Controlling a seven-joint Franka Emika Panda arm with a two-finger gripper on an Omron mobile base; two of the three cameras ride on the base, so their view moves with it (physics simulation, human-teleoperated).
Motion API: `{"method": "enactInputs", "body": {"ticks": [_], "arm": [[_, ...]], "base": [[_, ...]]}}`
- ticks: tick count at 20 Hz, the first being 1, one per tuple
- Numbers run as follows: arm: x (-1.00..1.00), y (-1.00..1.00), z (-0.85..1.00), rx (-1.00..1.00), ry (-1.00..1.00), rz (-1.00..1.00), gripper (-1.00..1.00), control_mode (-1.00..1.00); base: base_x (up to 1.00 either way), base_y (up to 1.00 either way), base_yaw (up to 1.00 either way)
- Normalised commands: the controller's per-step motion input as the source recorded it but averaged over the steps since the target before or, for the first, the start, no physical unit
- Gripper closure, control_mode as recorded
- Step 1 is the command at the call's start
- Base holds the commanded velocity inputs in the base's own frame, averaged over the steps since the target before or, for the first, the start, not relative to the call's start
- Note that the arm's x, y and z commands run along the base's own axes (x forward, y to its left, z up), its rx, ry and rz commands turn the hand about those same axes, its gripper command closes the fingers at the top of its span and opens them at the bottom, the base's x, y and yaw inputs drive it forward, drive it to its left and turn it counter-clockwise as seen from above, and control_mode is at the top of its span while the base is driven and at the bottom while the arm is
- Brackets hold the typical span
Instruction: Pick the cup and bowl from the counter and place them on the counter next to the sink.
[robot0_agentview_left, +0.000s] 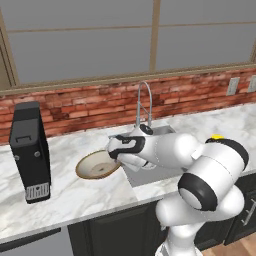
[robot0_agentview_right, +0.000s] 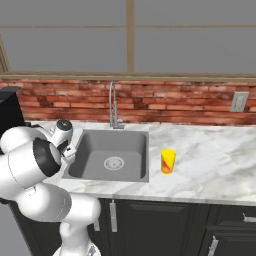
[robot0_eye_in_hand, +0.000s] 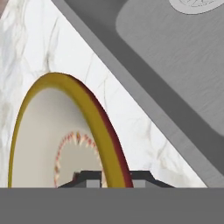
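The tan bowl (robot0_agentview_left: 95, 167) lies on the white marble counter (robot0_agentview_left: 75, 195) just left of the sink (robot0_agentview_left: 145, 176). My gripper (robot0_agentview_left: 116, 156) is at the bowl's right edge. In the hand view the bowl (robot0_eye_in_hand: 43, 140) has its yellow rim running between my two dark fingertips (robot0_eye_in_hand: 89, 179), which stand close against it on both sides, so the gripper (robot0_eye_in_hand: 116, 177) is shut on the rim. The steel sink (robot0_eye_in_hand: 175, 65) lies right beside it. The yellow cup (robot0_agentview_right: 168, 161) with a red mark stands upright on the counter (robot0_agentview_right: 210, 165) just right of the sink (robot0_agentview_right: 112, 155).
A tall black appliance (robot0_agentview_left: 30, 150) stands on the counter left of the bowl. The curved faucet (robot0_agentview_right: 114, 107) rises behind the sink against the brick wall. An outlet (robot0_agentview_right: 240, 101) is on the wall at the right.
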Motion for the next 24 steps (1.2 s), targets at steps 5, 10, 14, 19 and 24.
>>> {"method": "enactInputs", "body": {"ticks": [5,10,14,19,24], "arm": [[0.0,0.0,0.0,0.0,0.0,0.0,-1.0,-1.0],[0.0,-0.01,0.0,0.0,0.0,0.0,-1.0,-1.0],[0.08,-0.17,0.06,0.0,0.05,0.0,-1.0,-1.0],[0.0,-0.64,0.49,-0.02,0.21,0.0,-1.0,-1.0],[0.0,-0.82,0.49,-0.05,0.32,0.0,-1.0,-1.0]], "base": [[0.0,0.0,0.0],[0.0,0.0,0.0],[0.0,0.0,0.0],[0.0,0.0,0.0],[0.0,0.0,0.0]]}}
